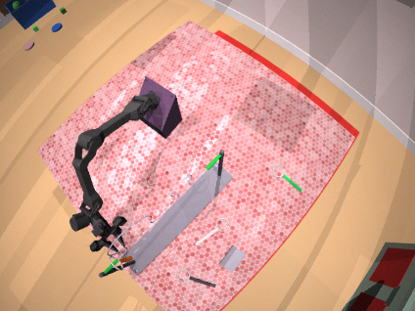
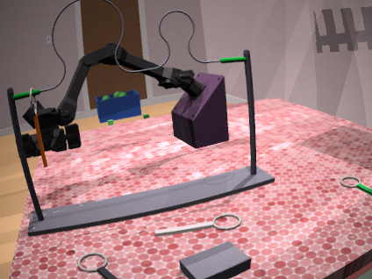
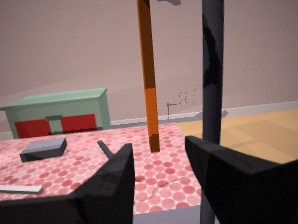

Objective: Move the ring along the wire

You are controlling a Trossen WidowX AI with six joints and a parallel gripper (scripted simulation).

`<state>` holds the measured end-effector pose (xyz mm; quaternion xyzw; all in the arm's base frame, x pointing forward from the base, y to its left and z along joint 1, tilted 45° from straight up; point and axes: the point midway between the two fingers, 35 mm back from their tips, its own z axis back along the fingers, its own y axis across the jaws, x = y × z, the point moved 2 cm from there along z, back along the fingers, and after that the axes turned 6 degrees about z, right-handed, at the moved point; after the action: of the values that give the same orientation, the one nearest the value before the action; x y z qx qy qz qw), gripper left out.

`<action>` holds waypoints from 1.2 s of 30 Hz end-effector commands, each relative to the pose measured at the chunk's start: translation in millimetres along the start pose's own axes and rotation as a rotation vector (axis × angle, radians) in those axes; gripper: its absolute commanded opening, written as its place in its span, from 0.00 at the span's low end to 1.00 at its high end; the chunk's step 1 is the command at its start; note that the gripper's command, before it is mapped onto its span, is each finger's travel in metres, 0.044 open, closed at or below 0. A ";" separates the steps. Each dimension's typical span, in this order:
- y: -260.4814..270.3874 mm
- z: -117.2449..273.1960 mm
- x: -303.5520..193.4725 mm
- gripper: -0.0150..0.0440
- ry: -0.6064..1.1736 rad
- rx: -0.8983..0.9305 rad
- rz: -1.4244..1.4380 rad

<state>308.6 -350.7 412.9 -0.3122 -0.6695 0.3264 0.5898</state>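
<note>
The orange handle [image 3: 149, 75] [image 2: 40, 138] [image 1: 125, 258] hangs straight down from its ring [image 2: 31, 99], which sits on the green part [image 2: 26, 93] [image 1: 112, 266] of the wire by the near post [image 2: 22, 153] [image 3: 212, 75]. My gripper [image 3: 159, 146] [image 1: 115, 246] is open and level with the handle's lower end. The handle is a little ahead of the fingertips, not between them. The post stands close by the right finger. The thin grey wire [image 2: 118, 61] loops up and across to the green part [image 2: 232, 59] [image 1: 213, 161] at the other post [image 2: 250, 110].
The posts stand on a long grey base [image 2: 153, 199] [image 1: 171, 220]. The arm's purple mount block [image 2: 202, 114] [image 1: 163, 110] is behind it. Spare rings with a white handle [image 2: 197, 225], a black handle [image 2: 94, 263] and a green handle [image 2: 357, 184], and a grey block [image 2: 215, 261] [image 3: 44, 148], lie on the mat.
</note>
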 end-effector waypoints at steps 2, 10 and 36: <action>-2.3 -1.7 -0.8 0.53 0.011 -0.007 0.000; -3.7 -13.9 -1.4 0.53 0.010 -0.009 -0.001; -5.1 -55.3 -1.4 0.53 0.007 -0.013 -0.002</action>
<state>356.9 -349.0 423.0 -0.3162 -0.6706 0.3218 0.5889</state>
